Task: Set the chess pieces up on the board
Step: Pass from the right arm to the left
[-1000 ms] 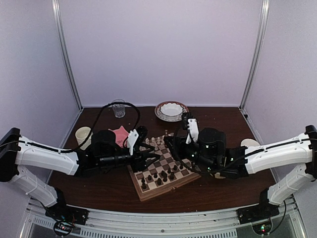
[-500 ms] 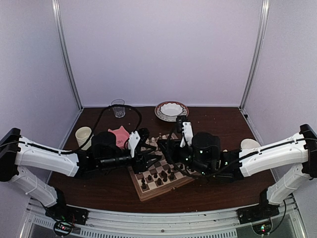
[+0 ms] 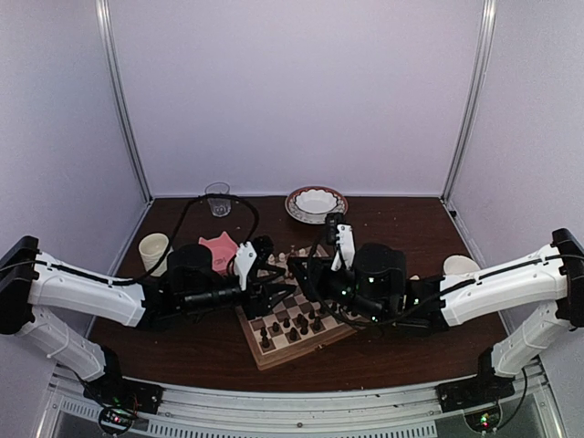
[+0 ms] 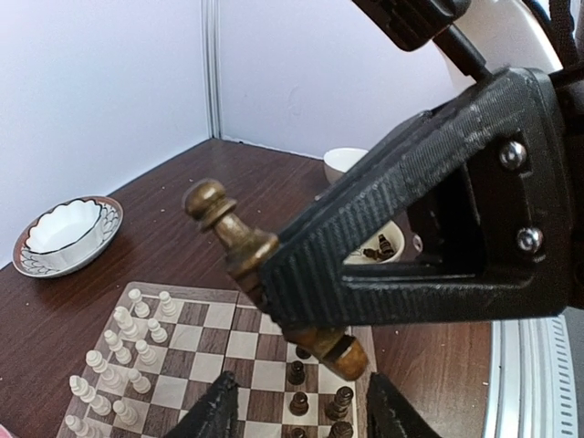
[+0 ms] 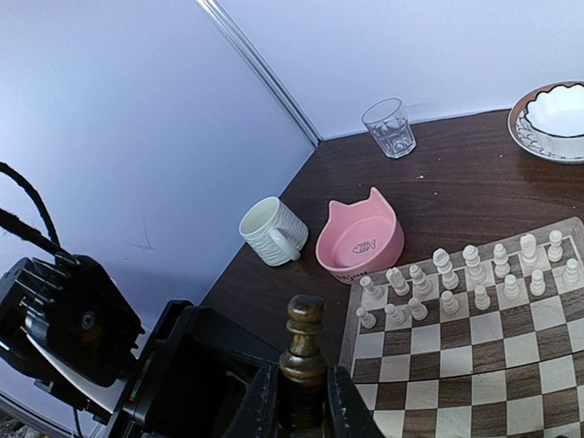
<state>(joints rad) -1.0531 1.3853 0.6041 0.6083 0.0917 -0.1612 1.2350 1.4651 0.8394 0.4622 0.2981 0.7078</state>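
dark chessman (image 5: 304, 339) held over the board (image 5: 424, 342)

left gripper (image 4: 301, 415), jaws spread, holds nothing. the board lies by the near edge of the table (image 3: 401, 219), dark chessmen (image 3: 297, 321) on its near rows. right gripper (image 5: 304, 392) pinches the dark chessman.

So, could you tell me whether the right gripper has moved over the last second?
Yes: in the top view the right gripper, holding a chess piece, has shifted left, further over the board.

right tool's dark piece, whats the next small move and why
Probably ease the left tool forward to close on the base of the dark piece: the right tool grips it tilted above the board, so it could not stand if lowered, and the left fingers sit open just beneath it.
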